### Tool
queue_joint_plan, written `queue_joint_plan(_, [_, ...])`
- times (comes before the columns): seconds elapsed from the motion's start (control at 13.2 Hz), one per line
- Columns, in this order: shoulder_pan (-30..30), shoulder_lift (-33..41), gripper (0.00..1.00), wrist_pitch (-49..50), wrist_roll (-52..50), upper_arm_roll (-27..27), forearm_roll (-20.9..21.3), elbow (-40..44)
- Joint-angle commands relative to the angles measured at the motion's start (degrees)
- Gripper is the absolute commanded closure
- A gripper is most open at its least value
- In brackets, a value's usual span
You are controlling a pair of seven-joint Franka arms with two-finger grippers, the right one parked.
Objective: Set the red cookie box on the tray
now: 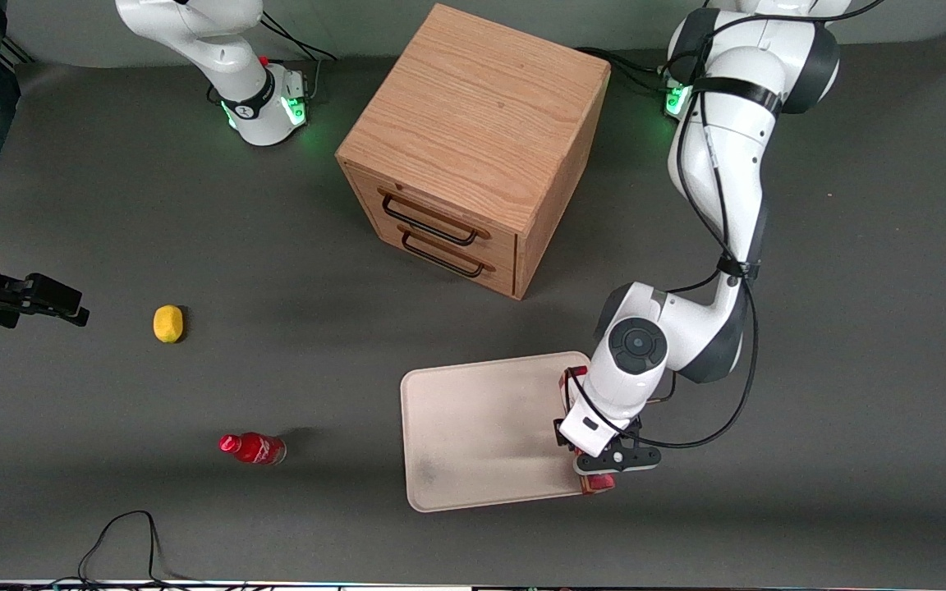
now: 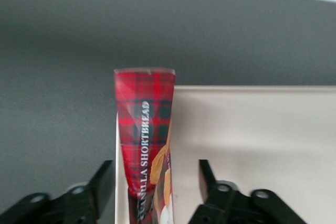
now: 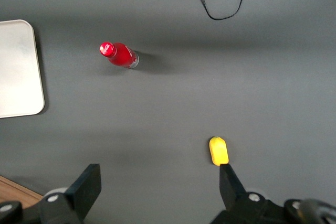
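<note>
The red cookie box (image 2: pixel 144 114), a long tartan carton with biscuit pictures, lies along the edge of the cream-white tray (image 1: pixel 481 427) at the working arm's end. One end reaches slightly past the tray's rim (image 2: pixel 252 88). My left gripper (image 2: pixel 155 167) hangs directly over the box and is open, with a finger (image 2: pixel 105 177) on each side and a gap between each finger and the carton. From the front, the gripper (image 1: pixel 600 460) and wrist cover most of the box; only red ends (image 1: pixel 601 483) show.
A wooden two-drawer cabinet (image 1: pixel 473 148) stands farther from the front camera than the tray. A small red bottle (image 1: pixel 253 448) and a yellow lemon-like object (image 1: pixel 167 322) lie toward the parked arm's end. A black cable (image 1: pixel 124 533) loops at the table's front edge.
</note>
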State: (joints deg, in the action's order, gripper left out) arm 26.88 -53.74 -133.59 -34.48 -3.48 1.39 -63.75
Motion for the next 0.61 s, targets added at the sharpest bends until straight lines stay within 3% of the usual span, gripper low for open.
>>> queue_joint_plan(0.0, [-1.64, 12.13, 0.00, 1.04, -3.31, -0.03, 1.07, -10.84])
queue_joint_plan(0.23, [-6.30, 27.33, 0.00, 9.53, -1.83, -0.03, 1.34, -22.79])
queue_joint_plan(0.53, [-13.67, 41.06, 0.00, 32.38, 10.27, -0.30, 1.69, -24.49])
